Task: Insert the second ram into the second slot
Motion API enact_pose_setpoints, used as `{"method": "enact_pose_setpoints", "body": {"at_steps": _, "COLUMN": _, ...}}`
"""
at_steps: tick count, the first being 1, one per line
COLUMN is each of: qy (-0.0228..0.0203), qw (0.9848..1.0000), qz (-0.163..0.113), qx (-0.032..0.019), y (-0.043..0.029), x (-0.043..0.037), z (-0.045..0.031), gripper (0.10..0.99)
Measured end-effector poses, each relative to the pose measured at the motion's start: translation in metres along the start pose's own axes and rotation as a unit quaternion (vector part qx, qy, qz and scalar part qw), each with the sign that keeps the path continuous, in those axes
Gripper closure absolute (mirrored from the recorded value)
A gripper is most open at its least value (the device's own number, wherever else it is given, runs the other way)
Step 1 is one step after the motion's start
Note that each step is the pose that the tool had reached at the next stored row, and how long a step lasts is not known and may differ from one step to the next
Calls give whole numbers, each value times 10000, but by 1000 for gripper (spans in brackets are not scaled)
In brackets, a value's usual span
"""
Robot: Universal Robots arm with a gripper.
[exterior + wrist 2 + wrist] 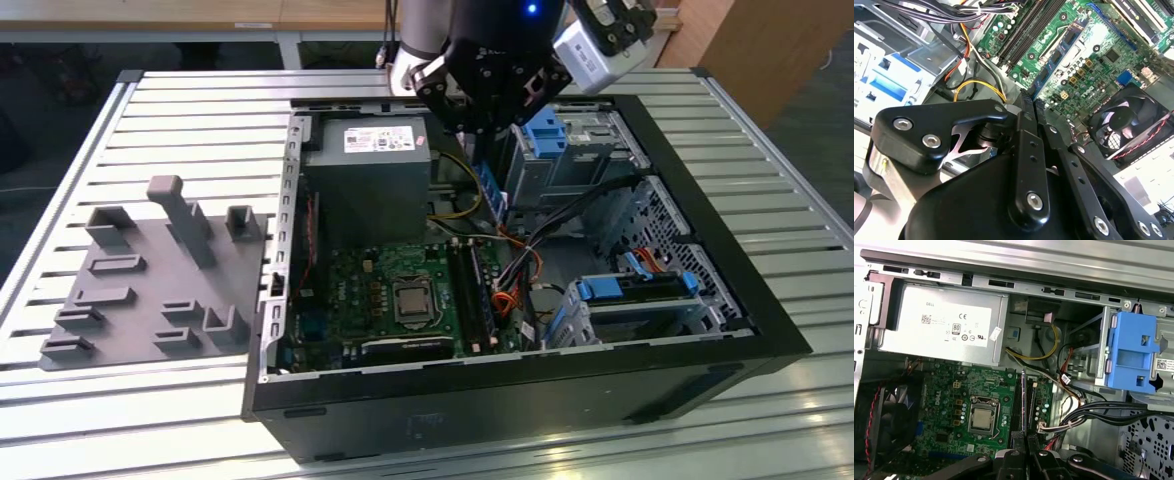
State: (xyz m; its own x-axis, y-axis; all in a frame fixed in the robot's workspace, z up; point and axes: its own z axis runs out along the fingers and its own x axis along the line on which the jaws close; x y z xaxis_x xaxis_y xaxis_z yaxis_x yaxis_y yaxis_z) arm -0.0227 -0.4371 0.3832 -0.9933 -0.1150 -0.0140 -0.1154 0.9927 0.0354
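**While the second ram (1023, 400) hangs clear of its slot, alignment is my worry**

Because I carry the stick edge-on above the motherboard (387, 290), any tilt in my grip would bring one corner down ahead of the other. I judge it could then jam against a slot wall or flex instead of seating. The memory slots (1032, 397) lie close side by side, so a small sideways error could land the stick on the rib between them or in the wrong one. Which slot is the second I cannot tell for certain. Loose cables (1041, 352) run near the slots' far end by the power supply (367, 170), and the stick's lower edge could catch one.

My end effector (1028, 107) is closed on the second ram. The fingers (1026, 145) pinch its flat faces with almost no gap, and in the second wrist view the board reaches out beyond the fingertips. In the exterior view it hangs inside the open computer case (534, 400) on the tabletop (200, 110), above the motherboard and not touching it.
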Motion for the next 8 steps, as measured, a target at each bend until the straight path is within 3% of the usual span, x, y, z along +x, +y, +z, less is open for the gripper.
{"method": "enact_pose_setpoints", "body": {"at_steps": 8, "qy": 0, "qw": 10000, "qz": 2, "qx": 0, "y": -2, "x": 1, "z": 26, "gripper": 953}}
